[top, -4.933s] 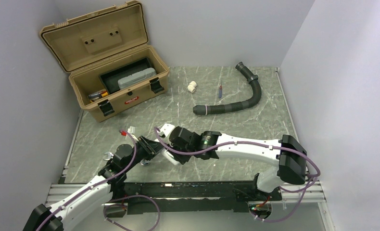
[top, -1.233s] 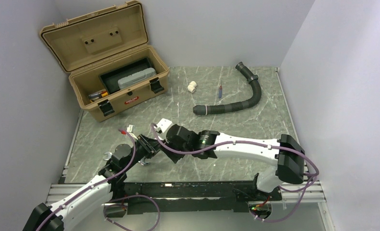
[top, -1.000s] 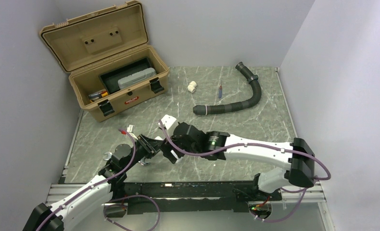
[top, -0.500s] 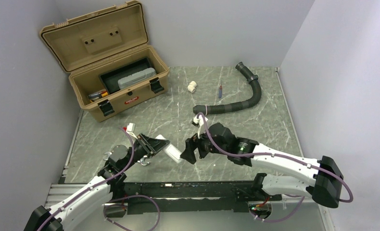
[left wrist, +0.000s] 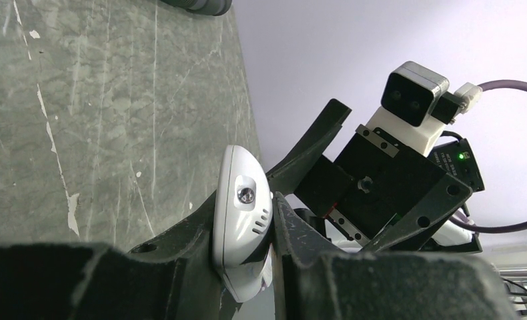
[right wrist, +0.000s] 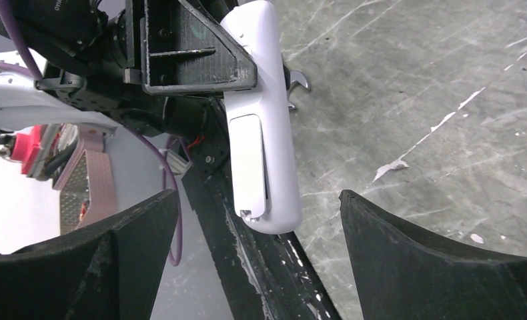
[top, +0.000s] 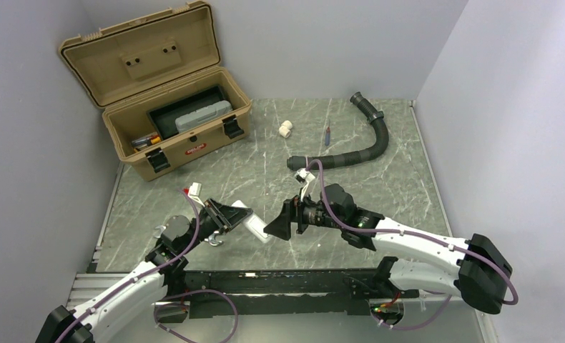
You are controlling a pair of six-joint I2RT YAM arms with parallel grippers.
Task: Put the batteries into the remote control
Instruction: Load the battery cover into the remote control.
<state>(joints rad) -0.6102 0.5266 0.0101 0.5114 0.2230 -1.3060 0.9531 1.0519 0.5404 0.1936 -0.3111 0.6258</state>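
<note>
Holding the remote control (top: 254, 228) clamped in the left end effector (top: 227, 214), lower centre; right end effector (top: 274, 227) faces it, spread apart. Next: probably opening the back cover (right wrist: 247, 163).

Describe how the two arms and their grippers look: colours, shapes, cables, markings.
The left arm and right arm have white links with black joints, and a purple cable loops along each. The left gripper and right gripper are black, with flat, wedge-shaped fingers. A white camera block sits on the right wrist, near a small green light.
</note>
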